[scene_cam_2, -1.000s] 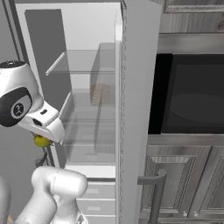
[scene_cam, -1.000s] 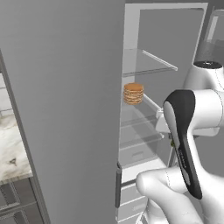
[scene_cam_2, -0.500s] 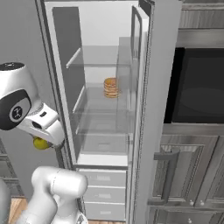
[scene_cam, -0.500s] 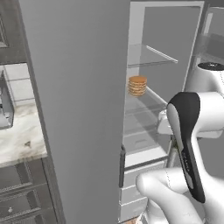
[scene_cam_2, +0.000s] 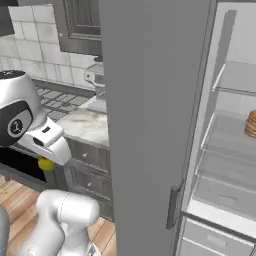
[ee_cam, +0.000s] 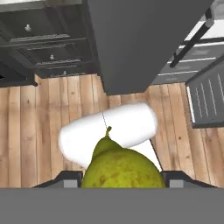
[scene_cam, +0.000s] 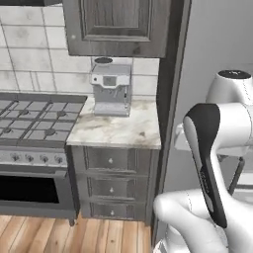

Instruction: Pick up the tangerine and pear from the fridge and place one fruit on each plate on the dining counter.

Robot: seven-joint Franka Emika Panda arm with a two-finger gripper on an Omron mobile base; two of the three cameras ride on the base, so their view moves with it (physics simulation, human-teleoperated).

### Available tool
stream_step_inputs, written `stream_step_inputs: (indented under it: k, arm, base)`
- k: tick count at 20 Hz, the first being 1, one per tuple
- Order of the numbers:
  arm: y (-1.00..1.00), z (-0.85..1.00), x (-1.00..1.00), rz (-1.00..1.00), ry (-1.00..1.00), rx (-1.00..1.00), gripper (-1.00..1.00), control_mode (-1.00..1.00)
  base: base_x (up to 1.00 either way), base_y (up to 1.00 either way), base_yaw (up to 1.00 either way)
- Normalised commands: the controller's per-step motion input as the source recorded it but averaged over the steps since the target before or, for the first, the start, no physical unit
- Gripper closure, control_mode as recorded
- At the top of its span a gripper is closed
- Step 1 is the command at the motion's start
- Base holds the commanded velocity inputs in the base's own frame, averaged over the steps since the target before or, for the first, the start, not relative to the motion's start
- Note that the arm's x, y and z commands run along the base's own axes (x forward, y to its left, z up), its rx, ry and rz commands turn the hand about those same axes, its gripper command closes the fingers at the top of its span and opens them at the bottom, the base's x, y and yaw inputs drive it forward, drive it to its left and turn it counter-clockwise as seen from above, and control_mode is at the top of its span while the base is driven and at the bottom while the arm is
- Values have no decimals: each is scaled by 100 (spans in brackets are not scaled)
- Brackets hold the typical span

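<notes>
Pear [ee_cam: 120,168] sits right between the jaws of the gripper [ee_cam: 121,178], closed on it; yellow-green body fills the bottom of the hand view, stem end pointing up the image, so its long axis runs across the gripper's reach. In the right base view the pear [scene_cam_2: 46,164] peeks out under the white hand, low at the arm's left, well away from the fridge [scene_cam_2: 150,120]. Fridge door open, the other wide grey door shut and face-on between arm and interior; stack of pancakes [scene_cam_2: 251,124] on a glass shelf inside. Tangerine not made out. Left of the fridge: wall tabletop [scene_cam: 118,129] with coffee machine [scene_cam: 111,89], stove [scene_cam: 34,118] beside it. Wooden floor [ee_cam: 39,127] under the hand. Judgement: pear is secured, carry phase; next move turns on hauling it away from the fridge toward the dining counter plates.
</notes>
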Motion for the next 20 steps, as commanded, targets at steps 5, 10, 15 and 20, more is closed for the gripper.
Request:
stream_step_inputs:
  k: [5,10,15,20]
  arm:
    - [0,0,0,0,0,0,100,100]
    - [0,0,0,0,0,0,100,100]
    - [0,0,0,0,0,0,100,100]
    - [0,0,0,0,0,0,100,100]
  base:
    - [-29,98,81]
    - [0,66,91]
    - [12,10,100]
    - [30,0,100]
